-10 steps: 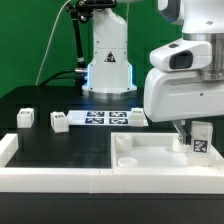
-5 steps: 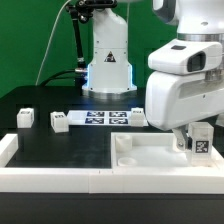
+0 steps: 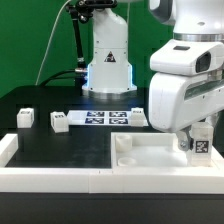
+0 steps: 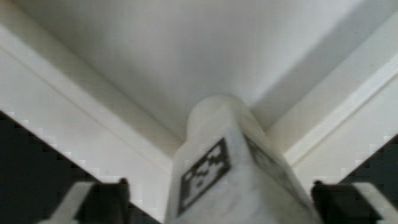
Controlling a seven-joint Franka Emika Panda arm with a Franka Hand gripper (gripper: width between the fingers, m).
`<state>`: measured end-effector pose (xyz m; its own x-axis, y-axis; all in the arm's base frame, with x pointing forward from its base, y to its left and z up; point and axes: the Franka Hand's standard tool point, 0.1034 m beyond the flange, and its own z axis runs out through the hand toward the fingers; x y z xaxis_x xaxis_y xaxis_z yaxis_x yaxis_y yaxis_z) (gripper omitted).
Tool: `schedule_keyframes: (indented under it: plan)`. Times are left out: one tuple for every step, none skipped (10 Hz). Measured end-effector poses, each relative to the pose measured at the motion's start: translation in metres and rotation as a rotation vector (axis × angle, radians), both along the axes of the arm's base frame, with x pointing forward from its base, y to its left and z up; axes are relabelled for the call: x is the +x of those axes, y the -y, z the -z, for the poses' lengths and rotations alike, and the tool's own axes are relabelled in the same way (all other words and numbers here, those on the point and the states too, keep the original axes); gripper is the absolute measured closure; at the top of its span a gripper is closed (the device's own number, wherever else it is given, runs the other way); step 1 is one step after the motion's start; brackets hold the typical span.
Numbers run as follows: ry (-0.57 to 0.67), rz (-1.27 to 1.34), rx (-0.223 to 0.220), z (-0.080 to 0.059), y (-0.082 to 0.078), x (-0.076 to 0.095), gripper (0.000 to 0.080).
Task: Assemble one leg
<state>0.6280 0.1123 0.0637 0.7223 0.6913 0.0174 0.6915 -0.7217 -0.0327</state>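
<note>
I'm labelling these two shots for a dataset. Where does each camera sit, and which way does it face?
Exterior view: off the arm, low at the table's edge, facing the robot's base; shows the arm and gripper over the slab.
Wrist view: on the wrist, looking along the fingers at the leg.
Shared: the leg, slab, gripper.
</note>
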Motion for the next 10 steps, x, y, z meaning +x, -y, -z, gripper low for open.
schedule_keyframes:
  plan:
    - [-0.005,0.000,-0.001,0.0004,0.0003,-0.0011,0.0411]
    - [-0.005,0.000,-0.001,0.0005,0.0003,-0.0012,0.0408]
    - [-0.005,0.000,-0.001,0.0005,0.0004,-0.0012,0.0408]
    - [-0.005,0.013,-0.001,0.0005,0.0004,-0.0012,0.0408]
    - [-0.007,0.046,-0.001,0.0005,0.0004,-0.0012,0.0408]
    - [-0.007,0.060,0.000,0.0005,0.0007,-0.0012,0.0408]
    - [-0.012,0.162,0.005,0.0005,0.0013,-0.0011,0.0408]
    - [-0.018,0.289,0.007,0.0005,0.0017,-0.0010,0.0407]
    - [-0.021,0.363,0.008,0.0002,0.0017,-0.0008,0.0407]
    - [-0.033,0.528,0.022,0.0000,0.0023,-0.0007,0.0407]
